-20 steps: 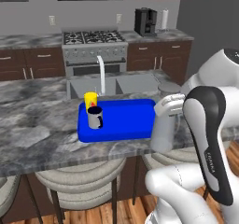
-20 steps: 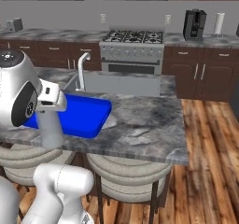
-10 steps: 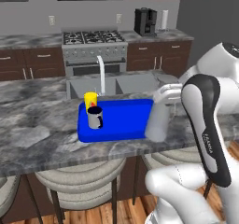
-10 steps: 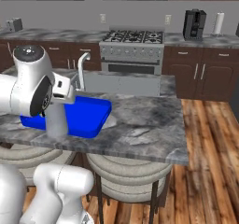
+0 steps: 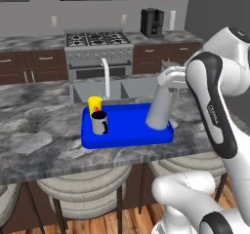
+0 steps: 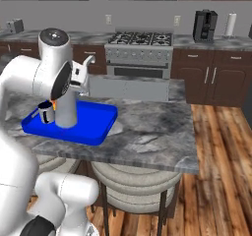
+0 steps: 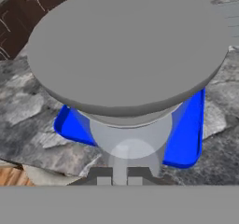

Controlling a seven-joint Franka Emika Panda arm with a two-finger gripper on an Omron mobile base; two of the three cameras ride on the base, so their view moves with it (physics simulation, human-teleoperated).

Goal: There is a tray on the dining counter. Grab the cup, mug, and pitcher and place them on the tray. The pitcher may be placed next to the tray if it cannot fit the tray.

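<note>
1 tray [image 5: 122,133] lies on the dining counter [image 5: 34,135] holding 2 vessels: 1 cup [image 5: 94,104] and 1 mug [image 5: 99,123], touching, at its 9 o'clock end; 1 pitcher [image 5: 159,107] is held tilted above the tray. The gripper [image 7: 119,178] has its fingers pinched on the pitcher's handle

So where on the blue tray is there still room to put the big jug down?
The middle of the tray is bare, to the right of the mug. The left end is crowded: the cup stands right behind the mug.
</note>
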